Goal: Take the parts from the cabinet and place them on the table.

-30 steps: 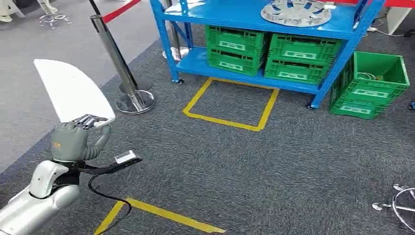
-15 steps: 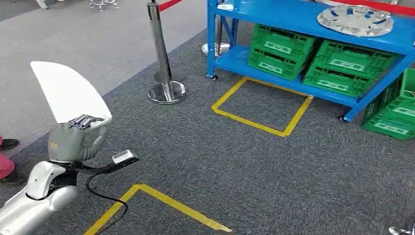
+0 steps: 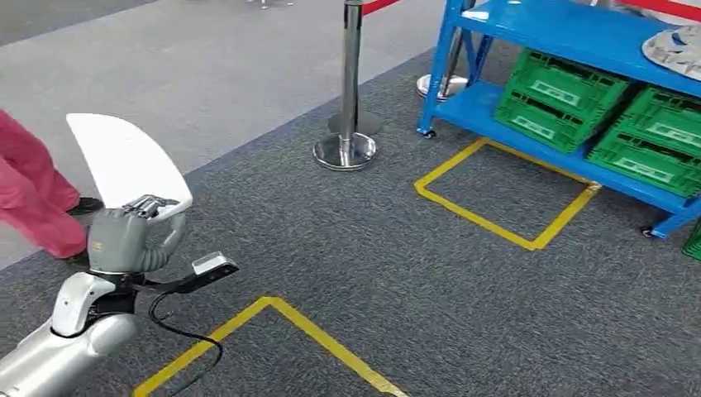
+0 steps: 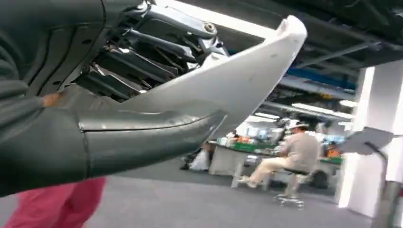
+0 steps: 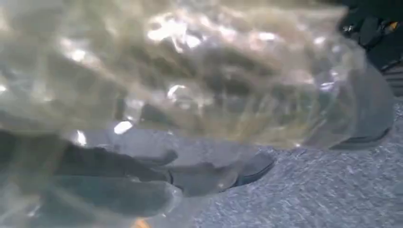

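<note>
Your left hand [image 3: 126,237] grips a white curved panel [image 3: 124,161] by its lower edge, fingers closed over the rim, thumb [image 4: 142,137] pressed along the underside; the panel stands upright above the wrist, held out over the grey carpet [image 3: 397,273]. Your right hand [image 5: 119,185] sits behind a clear, crinkled plastic part [image 5: 190,71] pressed close to the lens; whether its fingers clasp that part you cannot tell. The blue cabinet [image 3: 570,33] stands ahead to the right, green crates [image 3: 562,99] on its lower shelf, a silver wheel cover [image 3: 678,50] above. A person in red trousers [image 3: 33,194] stands close beside the left arm.
</note>
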